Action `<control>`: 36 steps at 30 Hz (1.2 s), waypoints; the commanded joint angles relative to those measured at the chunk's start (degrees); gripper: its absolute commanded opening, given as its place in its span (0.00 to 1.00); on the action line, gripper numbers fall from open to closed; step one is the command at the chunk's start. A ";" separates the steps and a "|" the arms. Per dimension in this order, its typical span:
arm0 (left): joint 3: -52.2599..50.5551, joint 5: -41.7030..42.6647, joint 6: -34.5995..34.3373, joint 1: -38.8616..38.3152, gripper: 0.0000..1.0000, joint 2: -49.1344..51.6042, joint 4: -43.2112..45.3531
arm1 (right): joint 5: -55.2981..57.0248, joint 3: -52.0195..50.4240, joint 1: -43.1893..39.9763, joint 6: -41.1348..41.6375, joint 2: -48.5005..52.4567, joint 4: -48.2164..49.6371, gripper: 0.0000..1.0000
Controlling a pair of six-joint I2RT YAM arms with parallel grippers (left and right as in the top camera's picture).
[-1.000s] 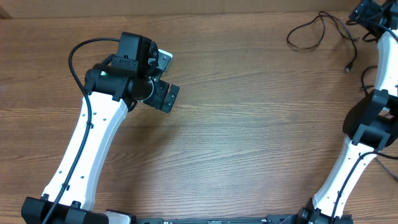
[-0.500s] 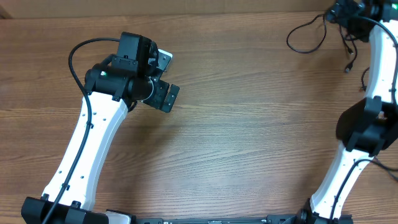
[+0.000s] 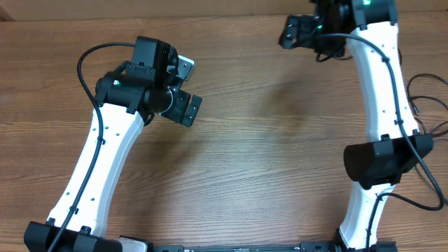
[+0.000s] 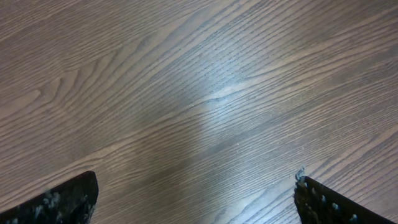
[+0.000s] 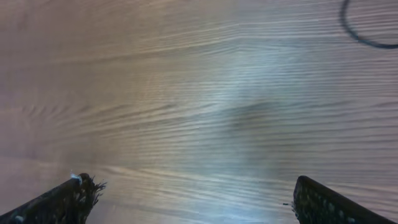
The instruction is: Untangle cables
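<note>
Overhead, two white-and-black robot arms reach over a brown wood-grain worktop (image 3: pixel 266 154). The left gripper (image 3: pixel 187 87) hangs over the left half of the worktop, its jaws spread wide with only bare wood between them. The right arm stretches to the far edge, and the right gripper (image 5: pixel 196 205) also has its jaws wide apart over bare wood, holding nothing. In the right wrist view, a curved stretch of the thin black flexible cables (image 5: pixel 356 36) lies on the worktop in the upper right corner, well apart from both fingertips. In the overhead view, a plug end can be made out at the right.
</note>
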 commanded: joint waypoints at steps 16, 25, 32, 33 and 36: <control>0.61 0.83 1.07 -0.02 1.00 0.09 0.02 | 0.09 0.13 2.25 -0.09 -0.04 0.17 1.00; 0.61 0.83 1.07 -0.02 1.00 0.09 0.02 | 0.09 0.13 2.25 -0.09 -0.04 0.17 1.00; 0.61 -3.69 1.07 -0.02 0.99 -0.09 -0.04 | 0.09 0.13 2.25 -0.09 -0.04 0.17 1.00; 0.61 -3.85 1.11 -0.02 1.00 -0.15 -0.04 | 0.09 0.13 2.25 -0.09 -0.04 0.17 1.00; 0.59 -3.82 1.09 -0.02 1.00 -0.90 0.98 | 0.09 0.13 2.25 -0.09 -0.04 0.17 1.00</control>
